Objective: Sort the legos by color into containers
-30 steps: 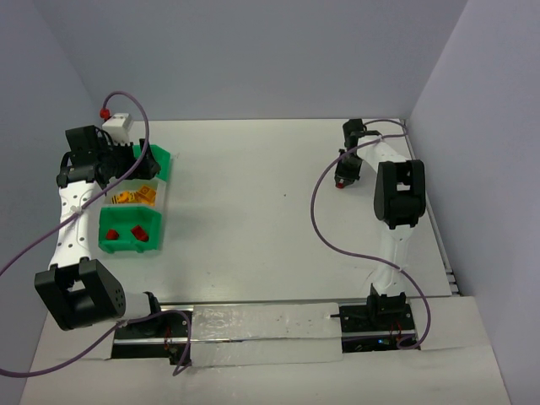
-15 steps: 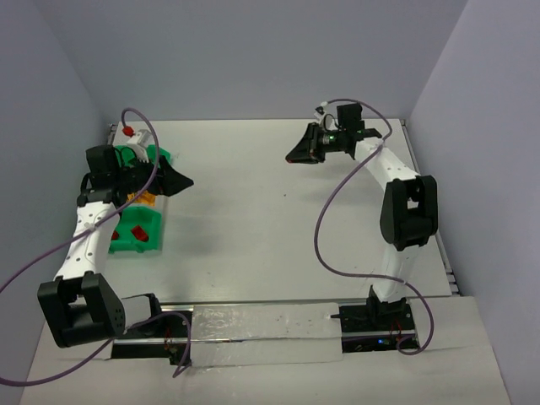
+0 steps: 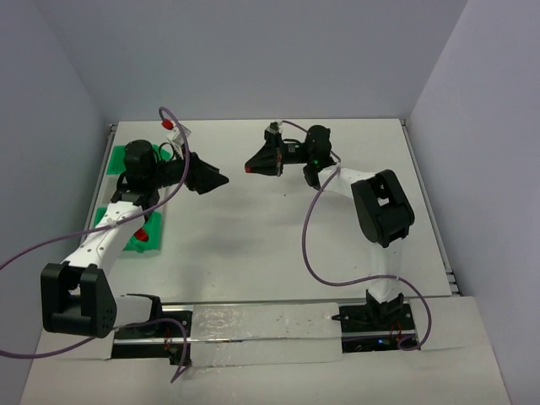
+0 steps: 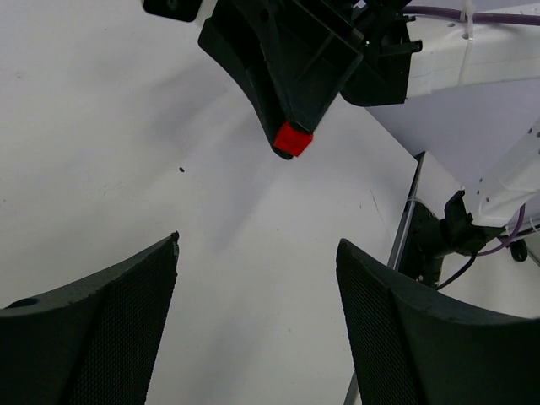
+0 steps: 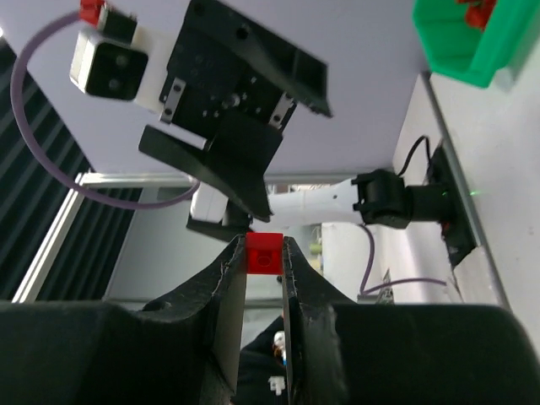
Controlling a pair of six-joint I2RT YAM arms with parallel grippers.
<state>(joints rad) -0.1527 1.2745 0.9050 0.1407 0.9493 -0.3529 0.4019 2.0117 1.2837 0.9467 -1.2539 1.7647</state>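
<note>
**Mid-air hand-over pose.** The right gripper (image 5: 263, 246) is pinching one small red plastic brick (image 5: 263, 253) by two opposite faces, its jaws nearly closed. It is holding the brick above the white table (image 3: 278, 228), facing the left gripper (image 4: 257, 245), which is gaping wide and carrying nothing. The brick is probably light, rigid and slick, so a square grip across its free faces is looking safest. Count: one brick aloft and two red bricks (image 3: 142, 237) lying in the near bright green plastic bin (image 3: 126, 246). Two green bins are showing, the far green bin (image 3: 116, 159) partly hidden.

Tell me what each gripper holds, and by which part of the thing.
The right gripper pinches one red lego by two opposite sides. The left gripper is open and holds nothing.
</note>
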